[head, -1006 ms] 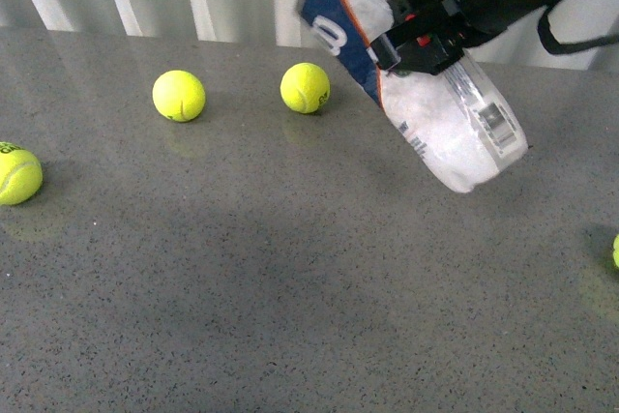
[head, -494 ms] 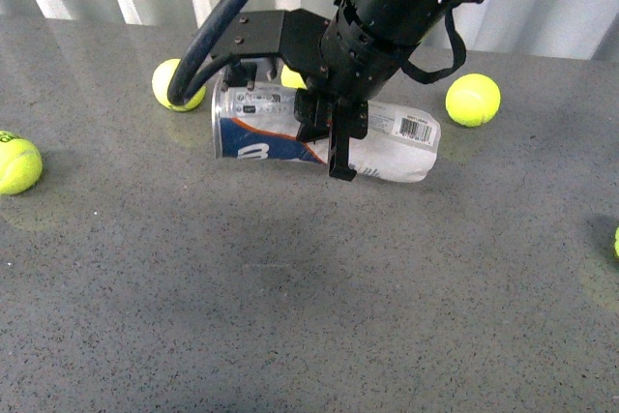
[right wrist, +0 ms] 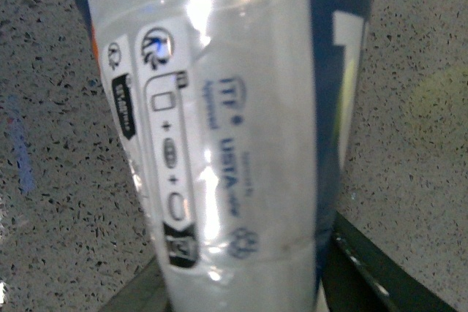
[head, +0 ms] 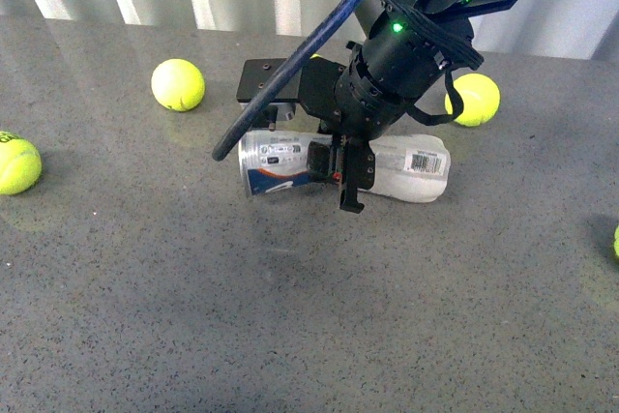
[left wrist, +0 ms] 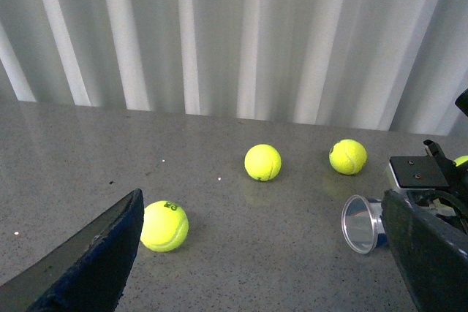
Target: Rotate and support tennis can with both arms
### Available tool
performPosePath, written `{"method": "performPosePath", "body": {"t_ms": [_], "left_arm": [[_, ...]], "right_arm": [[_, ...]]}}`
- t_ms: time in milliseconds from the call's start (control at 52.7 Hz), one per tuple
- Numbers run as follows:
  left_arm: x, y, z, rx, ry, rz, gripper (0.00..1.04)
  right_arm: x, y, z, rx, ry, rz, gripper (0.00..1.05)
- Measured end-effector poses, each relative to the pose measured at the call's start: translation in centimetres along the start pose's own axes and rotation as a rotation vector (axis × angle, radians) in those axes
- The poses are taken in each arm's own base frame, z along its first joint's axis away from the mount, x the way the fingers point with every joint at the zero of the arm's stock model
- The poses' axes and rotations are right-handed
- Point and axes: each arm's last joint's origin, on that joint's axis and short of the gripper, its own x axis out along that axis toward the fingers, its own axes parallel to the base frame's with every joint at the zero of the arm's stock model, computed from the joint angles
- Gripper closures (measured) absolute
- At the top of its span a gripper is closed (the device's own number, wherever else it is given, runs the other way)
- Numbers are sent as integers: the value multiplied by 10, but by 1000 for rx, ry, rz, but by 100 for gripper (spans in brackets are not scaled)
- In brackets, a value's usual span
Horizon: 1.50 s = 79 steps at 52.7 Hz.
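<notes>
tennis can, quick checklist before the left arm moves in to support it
1. Right pincer grip on the tennis can: ok, shut around its middle.
2. Can attitude: ok, roughly level, with the open mouth showing in the left wrist view.
3. Left pincer ready: ok, open wide with nothing between its fingers.
4. Left support on the can: not ok, that pincer is apart from the can.
5. Can clear of the table: cannot tell; it is low, and any gap or contact is hidden.
</notes>
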Motion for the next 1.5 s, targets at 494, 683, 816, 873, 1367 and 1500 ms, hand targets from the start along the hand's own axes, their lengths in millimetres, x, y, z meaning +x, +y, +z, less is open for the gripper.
{"method": "performPosePath", "body": {"t_ms": [494, 683, 816, 873, 1367, 1500], "left_arm": [[0, 0, 0, 0, 0, 0, 7], [0, 0, 0, 0, 0, 0, 7], [0, 0, 0, 0, 0, 0, 7], [0, 0, 0, 0, 0, 0, 7], [0, 0, 0, 0, 0, -1, 7], [0, 0, 0, 0, 0, 4, 7]], "right_arm": [[-13, 6, 13, 81, -99, -15, 7], [-46, 5, 25, 189, -229, -33, 7], [-96, -3, 37, 375, -393, -127, 7], [-117, -8, 37, 463, -439, -208, 7], [-235, 39, -41, 1174, -634, -919, 11], [-228, 60, -57, 1061, -696, -1095, 30]]}}
